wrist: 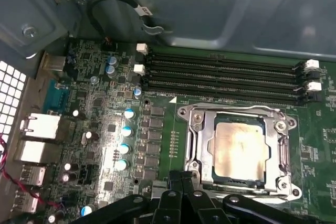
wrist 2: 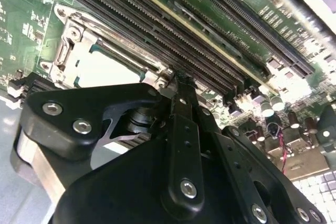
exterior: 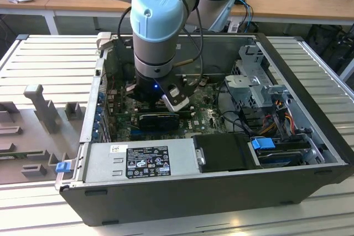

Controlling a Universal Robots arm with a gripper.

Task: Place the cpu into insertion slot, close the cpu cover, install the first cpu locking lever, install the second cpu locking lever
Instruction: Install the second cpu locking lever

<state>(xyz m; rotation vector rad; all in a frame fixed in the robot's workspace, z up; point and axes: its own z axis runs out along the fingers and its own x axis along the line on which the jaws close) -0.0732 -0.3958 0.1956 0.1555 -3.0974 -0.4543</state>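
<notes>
The cpu (wrist: 239, 148) lies flat in the insertion slot (wrist: 190, 115), its pale metal top showing through the window of the cpu cover (wrist: 203, 145), which lies down over it. In the second wrist view the cpu (wrist 2: 102, 69) and the cover's frame (wrist 2: 79, 38) sit just beyond my gripper (wrist 2: 179, 80). The gripper (wrist: 182, 176) is shut, fingertips together at the socket's near corner, touching or almost touching its rim. I see nothing held between the fingers. In the exterior view the arm's wrist (exterior: 157, 31) hangs low inside the open computer case (exterior: 310, 81), over the green board (exterior: 207, 117).
Long black memory slots (wrist: 220, 74) run beside the socket. Blue-topped capacitors (wrist: 126, 129) and rear port blocks (wrist: 39, 127) stand on the board. The silver power supply (exterior: 141, 158), a black box (exterior: 224, 152) and drive bays with cables (exterior: 265, 98) crowd the case.
</notes>
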